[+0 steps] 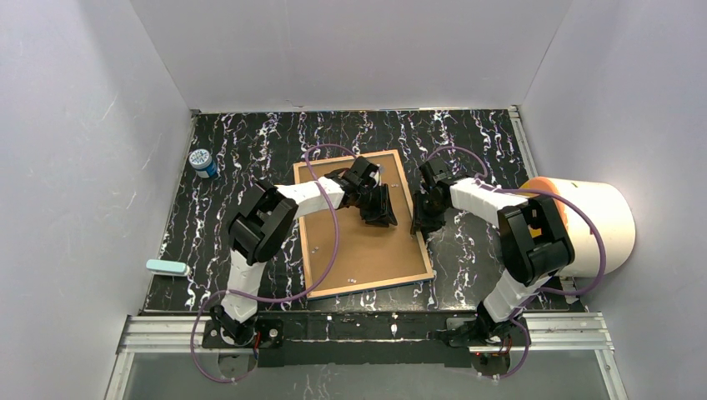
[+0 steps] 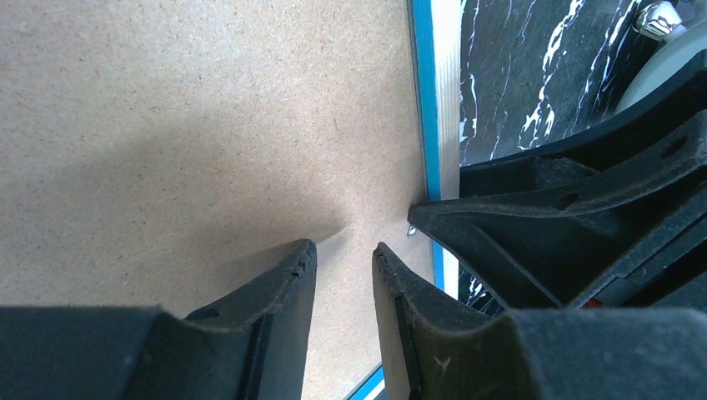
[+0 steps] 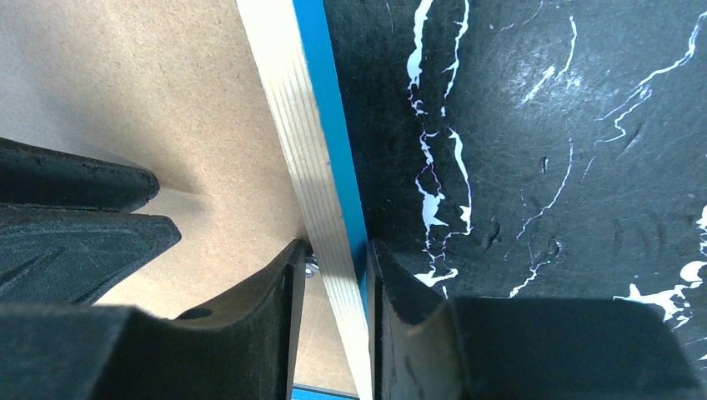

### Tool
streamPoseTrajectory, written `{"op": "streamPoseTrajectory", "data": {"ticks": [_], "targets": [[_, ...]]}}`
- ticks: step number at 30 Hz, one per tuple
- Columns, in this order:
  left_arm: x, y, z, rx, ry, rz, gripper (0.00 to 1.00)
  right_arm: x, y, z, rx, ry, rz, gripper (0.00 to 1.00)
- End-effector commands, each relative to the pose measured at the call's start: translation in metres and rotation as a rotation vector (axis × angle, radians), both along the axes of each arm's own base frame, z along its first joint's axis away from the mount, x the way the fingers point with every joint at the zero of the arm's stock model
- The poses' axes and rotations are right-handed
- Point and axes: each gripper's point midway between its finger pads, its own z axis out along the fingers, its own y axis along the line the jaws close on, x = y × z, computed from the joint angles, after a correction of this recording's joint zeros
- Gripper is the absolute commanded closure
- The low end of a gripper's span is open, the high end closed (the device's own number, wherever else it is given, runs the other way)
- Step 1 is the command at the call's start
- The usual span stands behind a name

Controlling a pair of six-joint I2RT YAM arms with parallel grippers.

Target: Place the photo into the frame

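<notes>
While the right gripper [image 3: 335, 254] pinches the frame [image 3: 296, 167] by its right rail, likely steadying it, the half-open, empty left gripper [image 2: 343, 250] hangs over the backing board [image 2: 167, 108] inside it.

The top external camera looked steeply down from above and behind the robot, taking in the whole table [image 1: 250, 142]. The left wrist camera sat very close over the backing board [image 2: 167, 100], looking past the left gripper [image 2: 343, 246]. The right wrist camera, looking past the right gripper [image 3: 333, 243], hugged the rim of the frame [image 3: 296, 125]. Both wrist views shared that rim.
</notes>
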Motion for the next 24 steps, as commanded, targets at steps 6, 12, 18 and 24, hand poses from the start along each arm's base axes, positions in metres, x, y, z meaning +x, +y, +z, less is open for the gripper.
{"op": "streamPoseTrajectory", "data": {"ticks": [6,12,18,24], "targets": [[-0.028,0.049,-0.064,0.257,0.122,0.007,0.69,-0.015,-0.008,-0.012,-0.035,0.03,0.041,0.74],[-0.028,0.05,-0.067,0.266,0.124,0.007,0.69,-0.016,-0.005,-0.011,-0.011,0.024,0.055,0.69],[-0.029,0.054,-0.075,0.288,0.12,-0.011,0.69,-0.002,0.002,-0.01,-0.001,0.015,-0.003,0.56],[-0.033,0.069,-0.086,0.352,0.109,-0.026,0.69,-0.003,0.0,-0.015,-0.019,0.041,-0.038,0.59]]}}
